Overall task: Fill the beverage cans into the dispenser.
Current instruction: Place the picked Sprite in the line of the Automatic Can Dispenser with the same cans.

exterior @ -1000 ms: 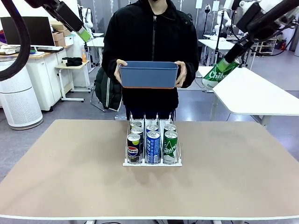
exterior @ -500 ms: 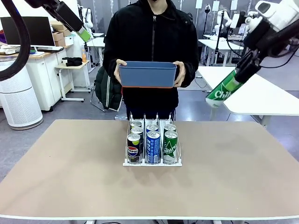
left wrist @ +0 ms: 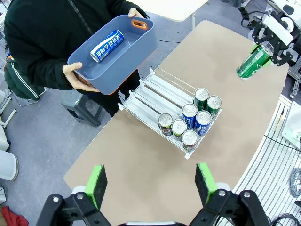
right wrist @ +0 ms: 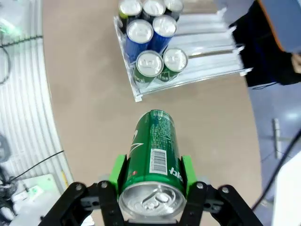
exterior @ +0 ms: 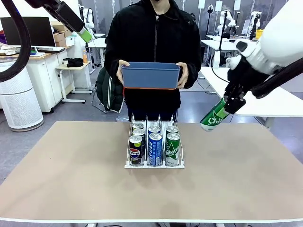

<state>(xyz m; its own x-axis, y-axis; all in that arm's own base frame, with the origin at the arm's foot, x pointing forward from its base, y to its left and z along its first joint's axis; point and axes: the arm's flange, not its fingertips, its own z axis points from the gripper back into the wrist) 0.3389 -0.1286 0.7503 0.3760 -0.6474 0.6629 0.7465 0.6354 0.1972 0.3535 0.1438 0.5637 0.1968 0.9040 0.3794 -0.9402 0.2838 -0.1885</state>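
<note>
The white dispenser (exterior: 128, 165) stands mid-table with several cans in its three lanes: Pepsi (exterior: 135, 150), blue (exterior: 155, 148) and green (exterior: 172, 148) at the front. My right gripper (exterior: 231, 105) is shut on a tilted green Chilsung can (exterior: 214, 116), held in the air right of the rack; the right wrist view shows that can (right wrist: 153, 160) between the green pads (right wrist: 117, 173), above bare tabletop. My left gripper (left wrist: 149, 181) is open high over the table, and its finger (exterior: 85, 34) appears top left. One blue can (left wrist: 106, 45) lies in the blue tub (left wrist: 141, 44).
A person in a black jacket stands at the far side holding the blue tub (exterior: 150, 75) in both hands above the rack's back end. White tables and office furniture stand behind. Bare tabletop (exterior: 66, 179) lies left and right of the rack.
My right arm has swung down and toward the table with the green can, from high at the right to just above the table's right half. The left arm and the person stayed still.
</note>
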